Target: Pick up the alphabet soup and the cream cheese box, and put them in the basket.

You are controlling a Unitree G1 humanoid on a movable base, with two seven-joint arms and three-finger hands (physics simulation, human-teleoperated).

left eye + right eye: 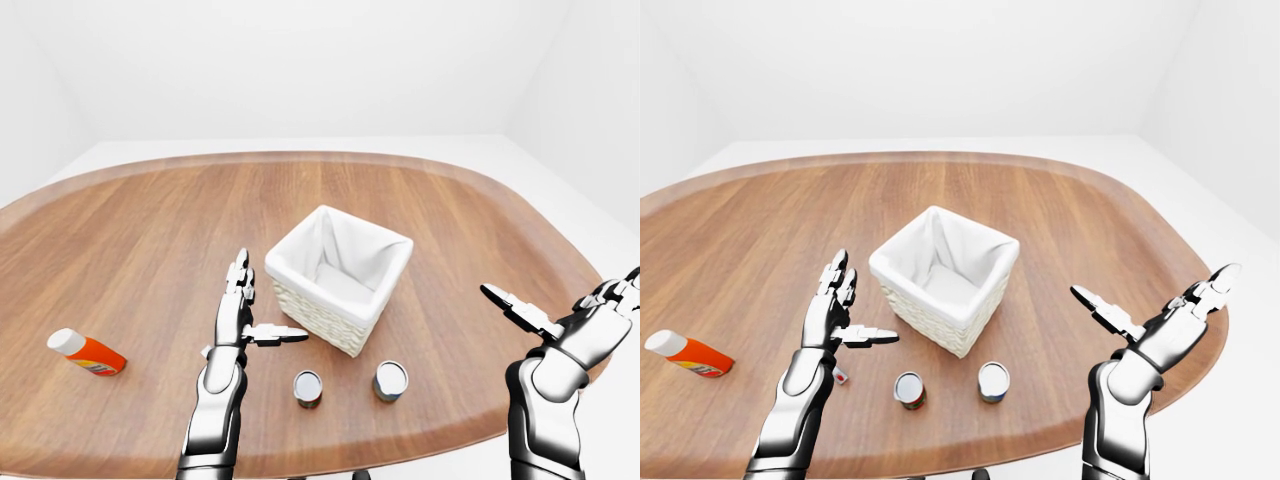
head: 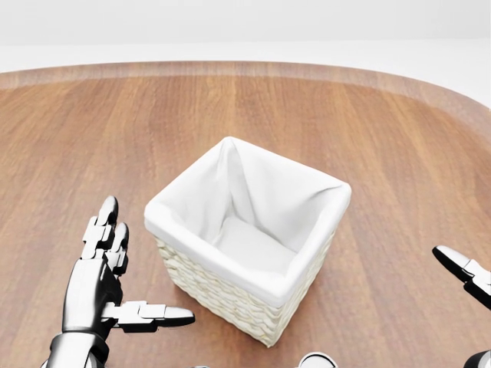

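Two small cans stand on the wooden table below the basket: a red-labelled can [image 1: 908, 390] and a blue-labelled can [image 1: 992, 381]. I cannot tell which of them is the alphabet soup. The white-lined wicker basket [image 1: 300, 283] sits mid-table and holds nothing. A small white and red thing [image 1: 841, 376] peeks out under my left forearm; it may be the cream cheese box. My left hand [image 1: 270, 300] hovers open to the left of the basket, above and left of the red can. Far right, my right hand [image 1: 560, 290] is open and holds nothing.
An orange bottle with a white cap [image 1: 85, 352] lies at the table's left side. The table's curved edge [image 1: 470, 425] runs just below the cans. In the head view only the tops of the two cans show at the bottom edge.
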